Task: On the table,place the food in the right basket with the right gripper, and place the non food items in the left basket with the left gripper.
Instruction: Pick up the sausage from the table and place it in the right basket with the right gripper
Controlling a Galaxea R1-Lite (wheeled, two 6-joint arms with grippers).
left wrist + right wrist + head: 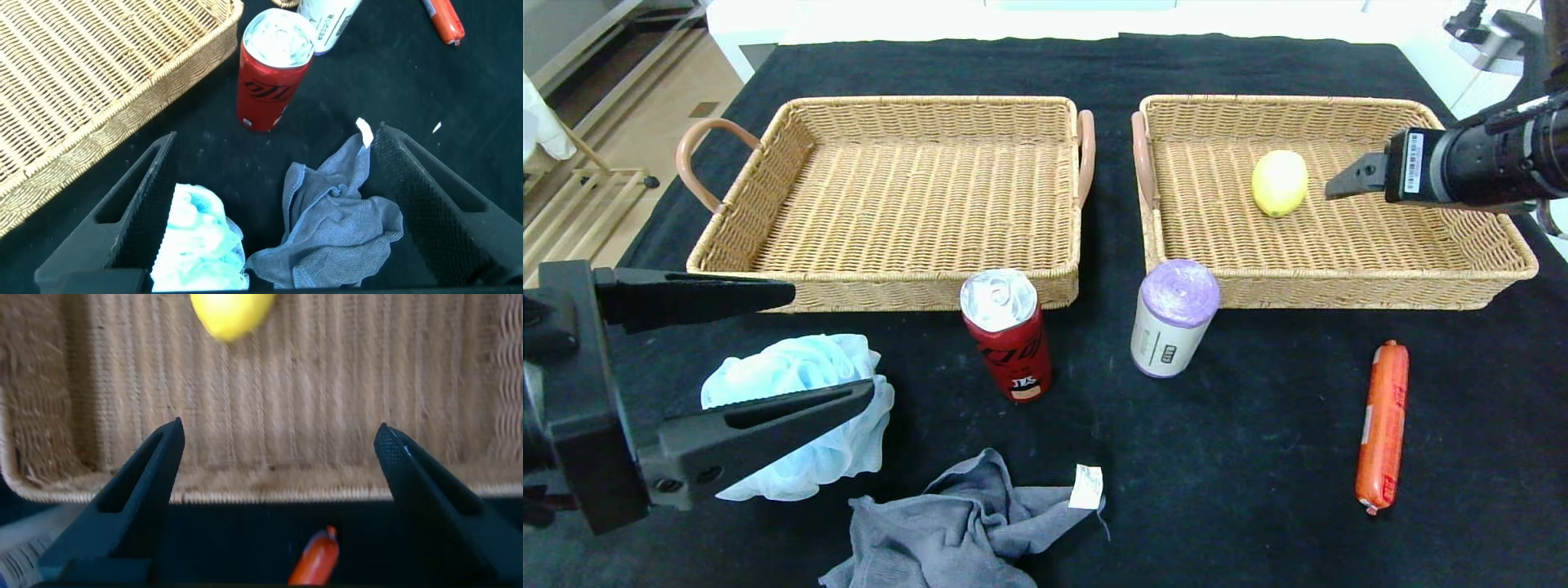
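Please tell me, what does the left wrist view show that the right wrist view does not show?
Only the left wrist view shows the red soda can, grey cloth, blue bath sponge, the left basket and the open left pincer. Only the right wrist view shows the lemon in the right basket and the open right pincer. Both show the sausage on the black table.

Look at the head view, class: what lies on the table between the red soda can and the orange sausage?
The purple roll stands upright between the red soda can and the sausage; otherwise bare black table. The head view shows this.
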